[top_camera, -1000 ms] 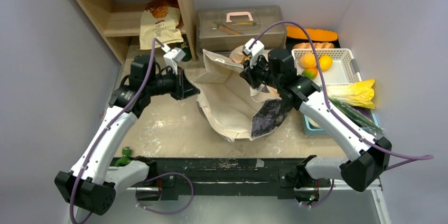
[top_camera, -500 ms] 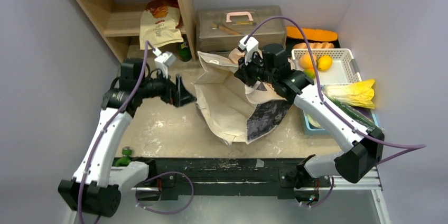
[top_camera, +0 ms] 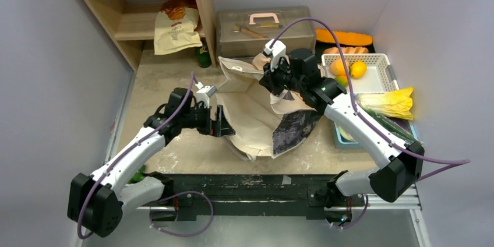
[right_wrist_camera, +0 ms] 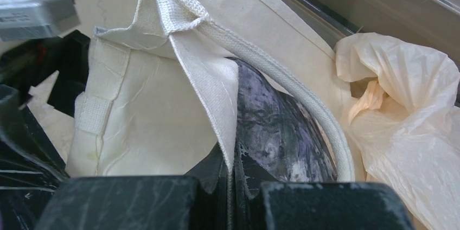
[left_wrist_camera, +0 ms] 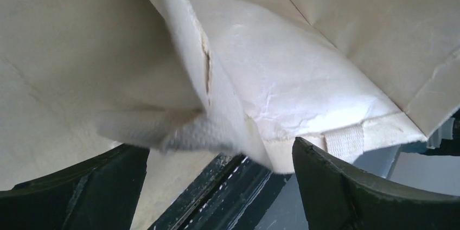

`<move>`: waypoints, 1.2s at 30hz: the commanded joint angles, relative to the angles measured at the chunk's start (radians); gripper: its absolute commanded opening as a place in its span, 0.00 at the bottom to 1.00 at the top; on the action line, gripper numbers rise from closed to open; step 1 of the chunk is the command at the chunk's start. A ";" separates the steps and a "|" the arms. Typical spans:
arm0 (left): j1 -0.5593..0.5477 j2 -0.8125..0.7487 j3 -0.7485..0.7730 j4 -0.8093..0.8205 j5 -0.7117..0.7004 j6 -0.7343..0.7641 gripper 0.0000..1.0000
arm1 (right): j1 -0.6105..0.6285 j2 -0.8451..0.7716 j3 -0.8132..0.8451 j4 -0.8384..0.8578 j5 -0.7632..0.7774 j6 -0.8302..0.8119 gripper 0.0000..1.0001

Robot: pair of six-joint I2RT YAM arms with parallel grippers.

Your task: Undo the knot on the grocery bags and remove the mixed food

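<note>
A cream cloth tote point(top_camera: 250, 116) with a dark printed side lies open mid-table. My right gripper point(top_camera: 277, 80) is shut on the tote's woven rim point(right_wrist_camera: 219, 91), holding it up; in the right wrist view the jaws point(right_wrist_camera: 233, 174) pinch that fabric. The grocery bags show as crumpled pale-orange plastic point(right_wrist_camera: 404, 110) behind the tote point(top_camera: 260, 60); I cannot make out the knot. My left gripper point(top_camera: 225, 127) stands open at the tote's near-left side, with a tote corner point(left_wrist_camera: 304, 110) hanging just above its fingers point(left_wrist_camera: 363, 192), not gripped. The mixed food lies at right: oranges point(top_camera: 340, 66), a yellow-green cabbage point(top_camera: 391, 102).
A white basket point(top_camera: 378, 78) over a blue tray point(top_camera: 338, 137) stands at the right. A clear tool box point(top_camera: 265, 25) sits at the back, beside a wooden shelf point(top_camera: 201, 2) with a paper bag point(top_camera: 173, 30). A green bottle point(top_camera: 203, 56) stands by the shelf.
My left gripper opened, let go of the tote's left rim, and swung toward the near side, ending low against the tote. The right gripper kept its rim at about the same height.
</note>
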 commanded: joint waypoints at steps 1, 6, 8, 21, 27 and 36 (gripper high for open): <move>-0.048 0.063 -0.014 0.274 -0.068 -0.147 1.00 | -0.001 -0.019 0.018 -0.035 0.032 0.018 0.00; -0.052 0.116 0.066 0.245 -0.084 -0.091 0.32 | 0.000 -0.031 0.007 -0.058 0.019 0.002 0.00; -0.051 0.097 0.126 0.164 -0.090 -0.053 0.03 | -0.001 -0.037 0.003 -0.065 0.015 -0.004 0.00; 0.017 0.112 0.507 -0.276 -0.101 0.174 0.00 | -0.002 -0.025 0.018 -0.052 -0.012 -0.027 0.21; 0.120 0.318 0.676 -0.395 -0.059 0.210 0.10 | -0.001 0.003 0.035 -0.046 -0.016 -0.024 0.59; 0.161 0.259 0.721 -0.408 -0.081 0.251 0.71 | -0.007 0.001 0.116 0.000 0.077 -0.041 0.99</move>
